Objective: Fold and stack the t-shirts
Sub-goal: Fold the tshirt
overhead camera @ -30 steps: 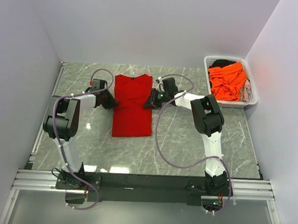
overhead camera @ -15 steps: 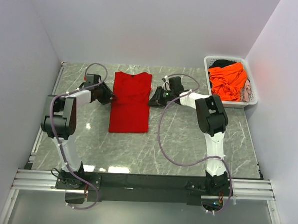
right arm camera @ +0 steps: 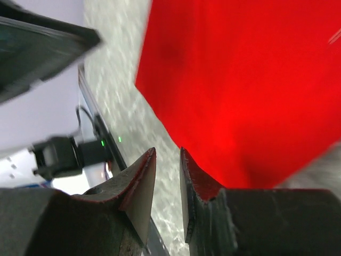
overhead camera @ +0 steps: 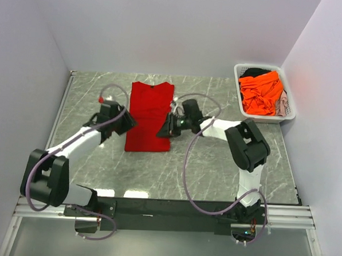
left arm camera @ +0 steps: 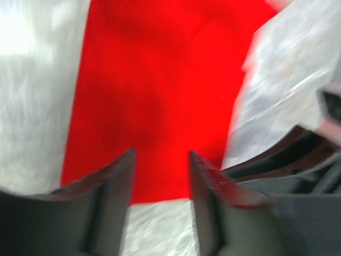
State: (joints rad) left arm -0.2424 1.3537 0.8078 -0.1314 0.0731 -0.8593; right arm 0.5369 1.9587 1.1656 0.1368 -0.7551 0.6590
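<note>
A bright red t-shirt point(overhead camera: 150, 115) lies folded into a long strip on the marble table, collar at the far end. My left gripper point(overhead camera: 129, 123) stands at the strip's left edge near its front corner. Its jaws are open with nothing between them, and the left wrist view shows the red t-shirt point(left arm camera: 160, 80) just ahead of the left gripper point(left arm camera: 160, 160). My right gripper point(overhead camera: 164, 129) is at the strip's right edge near the front. The right gripper point(right arm camera: 168, 156) is open by a narrow gap over bare marble, with the red t-shirt point(right arm camera: 256, 80) beside it.
A white slotted basket point(overhead camera: 291, 111) stands at the back right, holding an orange t-shirt point(overhead camera: 262, 92), a dark one point(overhead camera: 255, 71) and a pale one point(overhead camera: 283, 104). White walls close in the table point(overhead camera: 215, 159) on three sides.
The left gripper opened and let go of the red shirt. Both grippers slid along its edges toward the near end. The shirt shifted slightly left and away.
</note>
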